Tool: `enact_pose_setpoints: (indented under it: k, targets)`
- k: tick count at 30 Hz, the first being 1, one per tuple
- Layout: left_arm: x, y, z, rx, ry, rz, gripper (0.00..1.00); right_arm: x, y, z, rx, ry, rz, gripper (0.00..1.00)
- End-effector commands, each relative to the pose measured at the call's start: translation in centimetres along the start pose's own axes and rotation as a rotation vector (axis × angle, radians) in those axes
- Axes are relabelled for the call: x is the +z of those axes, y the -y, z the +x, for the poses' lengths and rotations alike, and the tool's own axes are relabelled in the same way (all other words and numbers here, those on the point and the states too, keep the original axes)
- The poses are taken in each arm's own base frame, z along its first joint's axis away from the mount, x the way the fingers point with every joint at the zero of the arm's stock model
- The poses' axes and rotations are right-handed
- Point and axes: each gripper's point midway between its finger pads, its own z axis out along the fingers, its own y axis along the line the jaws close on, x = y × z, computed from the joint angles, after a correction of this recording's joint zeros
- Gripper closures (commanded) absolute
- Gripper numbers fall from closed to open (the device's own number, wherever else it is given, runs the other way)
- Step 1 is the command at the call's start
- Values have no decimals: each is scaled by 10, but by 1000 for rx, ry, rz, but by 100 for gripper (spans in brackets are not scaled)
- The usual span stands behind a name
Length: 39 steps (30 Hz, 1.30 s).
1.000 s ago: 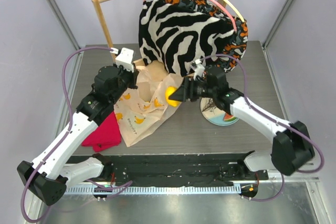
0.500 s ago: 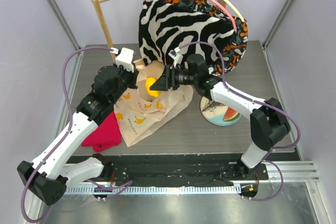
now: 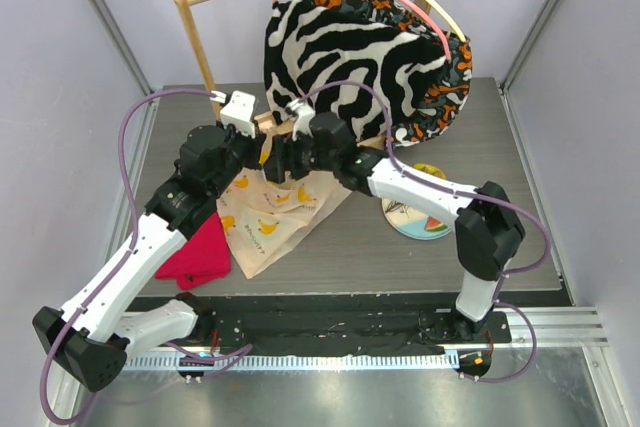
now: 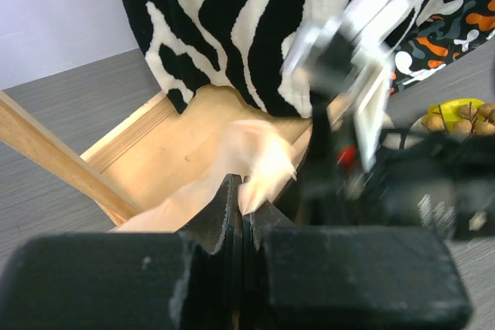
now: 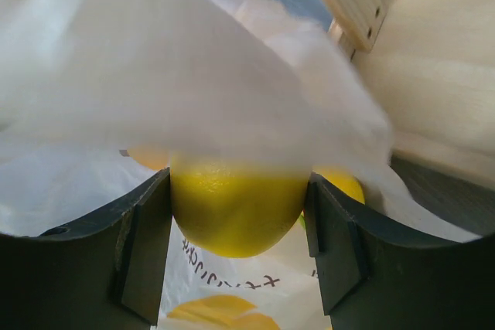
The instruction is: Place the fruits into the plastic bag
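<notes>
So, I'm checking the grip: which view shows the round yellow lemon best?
Right wrist: the round yellow lemon fills the centre, held in the right gripper under the translucent plastic bag. The top view shows at most a yellow sliver past the gripper; the left wrist view only the blurred gripper.

Yellow lemon (image 5: 234, 210) in black right claw (image 5: 238, 226); plastic bag (image 5: 193, 75) over claw cream-white w/ orange-yellow banana print; garment (image 3: 340, 57) beyond claw blk/white zebra stripes; cloth (image 3: 200, 252) red.
</notes>
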Motion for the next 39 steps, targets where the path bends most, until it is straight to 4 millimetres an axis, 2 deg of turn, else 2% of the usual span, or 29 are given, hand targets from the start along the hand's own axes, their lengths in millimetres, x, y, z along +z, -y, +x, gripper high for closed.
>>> enact_pose_setpoints:
  k: [1, 6, 9, 12, 13, 14, 15, 16, 17, 19, 20, 27, 32, 35, 36, 37, 38, 39]
  targets:
    - [-4, 1, -15, -18, 59, 6, 100, 14, 16, 26, -58, -67, 110, 87]
    - [-3, 0, -15, -18, 57, 4, 100, 27, 37, 72, -65, -178, 197, 85]
    - [-3, 0, -15, -18, 57, 3, 100, 28, 46, 85, -59, -204, 228, 82]
    - [-3, 1, -14, -17, 56, 4, 100, 29, 50, 85, -60, -201, 243, 74]
    - [-3, 0, -14, -17, 56, 3, 100, 29, 50, 85, -64, -198, 246, 69]
    - [-3, 0, -14, -18, 56, 3, 100, 28, 51, 84, -66, -197, 249, 57]
    - [-2, 1, -14, -17, 54, 4, 100, 29, 50, 84, -70, -196, 245, 51]
    - [-3, 0, -14, -18, 56, 3, 100, 29, 49, 82, -77, -191, 242, 40]
    - [-2, 0, -14, -17, 53, 1, 100, 29, 50, 81, -79, -189, 243, 36]
    - [-3, 0, -15, -18, 56, 1, 100, 28, 49, 81, -80, -187, 243, 17]
    - [-3, 1, -14, -16, 54, 4, 100, 27, 49, 80, -83, -184, 242, 15]
    - [-3, 0, -14, -16, 56, 3, 100, 20, 40, 71, -84, -143, 219, 12]
    - [-4, -1, -15, -16, 57, -2, 100, 8, 25, 47, -91, -42, 182, 14]
    - [-5, -2, -16, -15, 60, -5, 100, -9, 14, 28, -96, 59, 157, 16]
    - [-4, -1, -15, -15, 59, -2, 100, -24, 5, 15, -104, 130, 133, 16]
    - [-5, -1, -16, -15, 60, -2, 100, -30, 1, 10, -108, 161, 119, 17]
    - [-4, -1, -15, -17, 59, -4, 100, -37, 3, 17, -112, 170, 119, 17]
    - [-5, -1, -16, -18, 60, 0, 100, -44, -2, 7, -116, 227, 104, 17]
